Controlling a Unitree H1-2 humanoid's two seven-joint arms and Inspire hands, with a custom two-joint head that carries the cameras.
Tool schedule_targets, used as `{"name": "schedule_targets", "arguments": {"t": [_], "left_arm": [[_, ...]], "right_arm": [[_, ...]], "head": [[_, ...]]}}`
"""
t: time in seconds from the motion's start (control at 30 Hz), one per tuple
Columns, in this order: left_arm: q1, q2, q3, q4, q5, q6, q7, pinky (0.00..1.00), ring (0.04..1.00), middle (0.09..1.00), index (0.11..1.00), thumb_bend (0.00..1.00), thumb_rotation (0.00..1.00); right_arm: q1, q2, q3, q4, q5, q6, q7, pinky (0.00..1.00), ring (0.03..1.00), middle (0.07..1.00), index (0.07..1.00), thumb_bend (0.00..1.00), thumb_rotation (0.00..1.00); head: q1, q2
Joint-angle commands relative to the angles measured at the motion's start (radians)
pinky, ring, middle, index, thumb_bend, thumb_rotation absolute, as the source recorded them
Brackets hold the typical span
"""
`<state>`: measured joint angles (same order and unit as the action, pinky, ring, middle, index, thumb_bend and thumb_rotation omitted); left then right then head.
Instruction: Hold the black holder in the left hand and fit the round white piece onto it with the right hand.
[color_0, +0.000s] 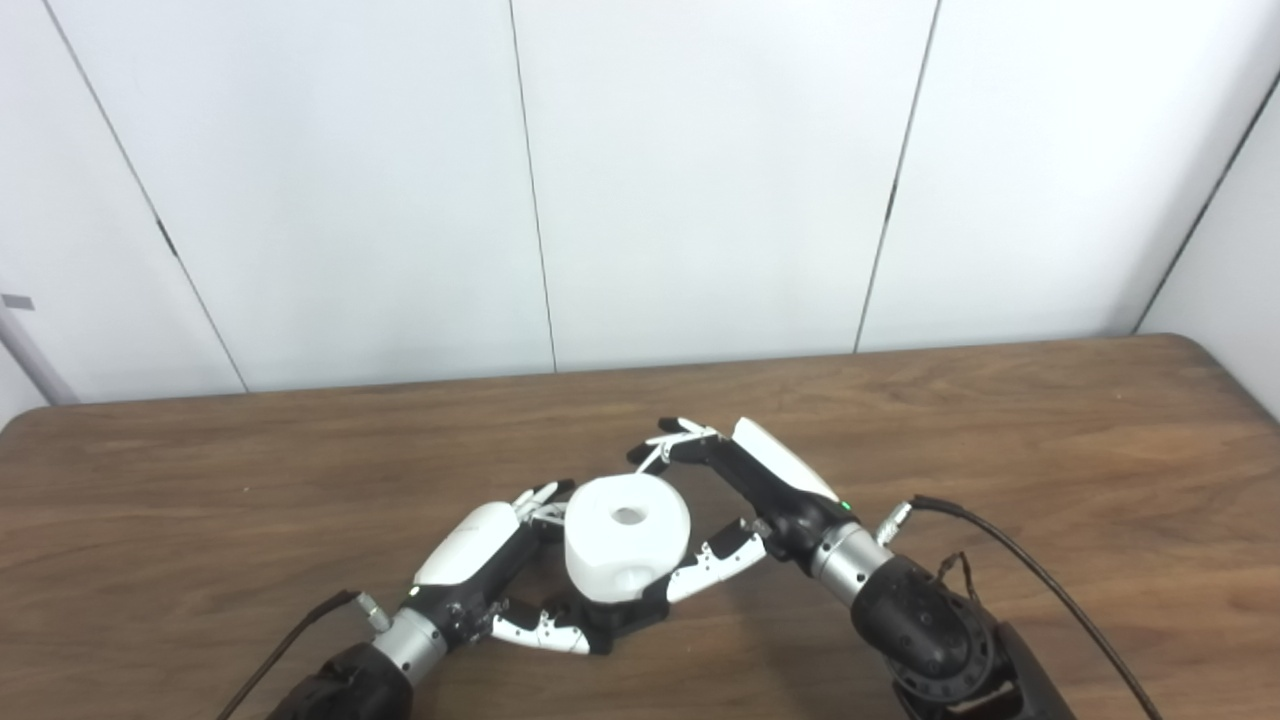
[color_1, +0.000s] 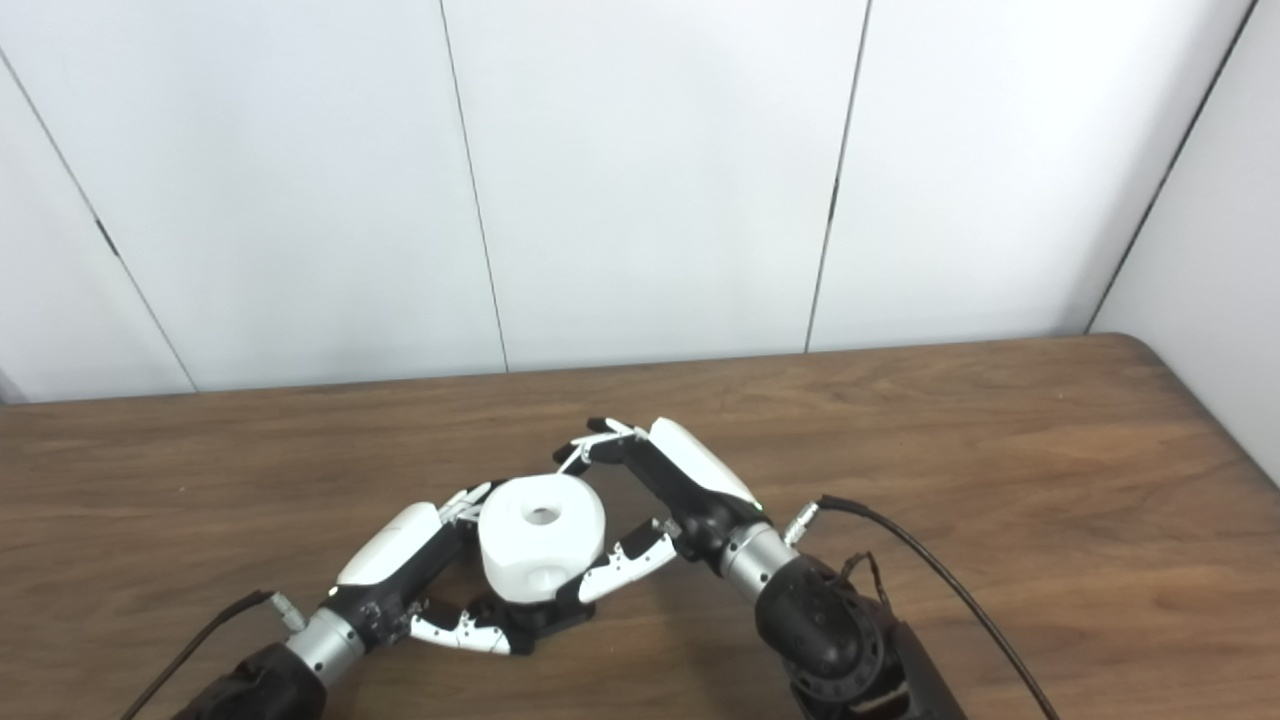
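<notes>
The round white piece (color_0: 628, 535) with a small hole in its top sits on the black holder (color_0: 628, 612), of which only the low dark base shows beneath it. My left hand (color_0: 478, 562) is shut on the black holder, fingers behind the piece and thumb in front, low over the table. My right hand (color_0: 765, 490) is open around the right side of the white piece. Its fingers (color_0: 672, 440) curl just behind the piece with a small gap, and its thumb (color_0: 712, 568) lies against the piece's lower right side.
The brown wooden table (color_0: 1050, 450) spreads to both sides and ends at a white panelled wall (color_0: 700, 170) behind. Black cables (color_0: 1010, 555) trail from both wrists toward the near edge.
</notes>
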<state>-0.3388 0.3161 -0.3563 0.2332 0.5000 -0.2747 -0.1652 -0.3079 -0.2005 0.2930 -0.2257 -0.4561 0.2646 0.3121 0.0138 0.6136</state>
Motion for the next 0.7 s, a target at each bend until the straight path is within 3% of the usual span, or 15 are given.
{"name": "schedule_targets", "arguments": {"t": [0.0, 0.67], "left_arm": [[0.002, -0.002, -0.018, -0.008, 0.016, 0.014, -0.030, 1.00, 1.000, 0.869, 0.482, 0.52, 0.05], [0.013, -0.004, -0.024, -0.058, 0.010, 0.040, -0.045, 1.00, 1.000, 0.866, 0.481, 0.52, 0.06]], "right_arm": [[-0.023, 0.005, 0.002, -0.012, -0.001, -0.041, -0.018, 1.00, 0.952, 0.796, 0.480, 0.53, 0.14], [-0.038, 0.002, 0.020, 0.072, -0.036, -0.115, -0.048, 1.00, 0.948, 0.789, 0.480, 0.53, 0.14]], "head": [[0.002, 0.003], [0.018, 0.014]]}}
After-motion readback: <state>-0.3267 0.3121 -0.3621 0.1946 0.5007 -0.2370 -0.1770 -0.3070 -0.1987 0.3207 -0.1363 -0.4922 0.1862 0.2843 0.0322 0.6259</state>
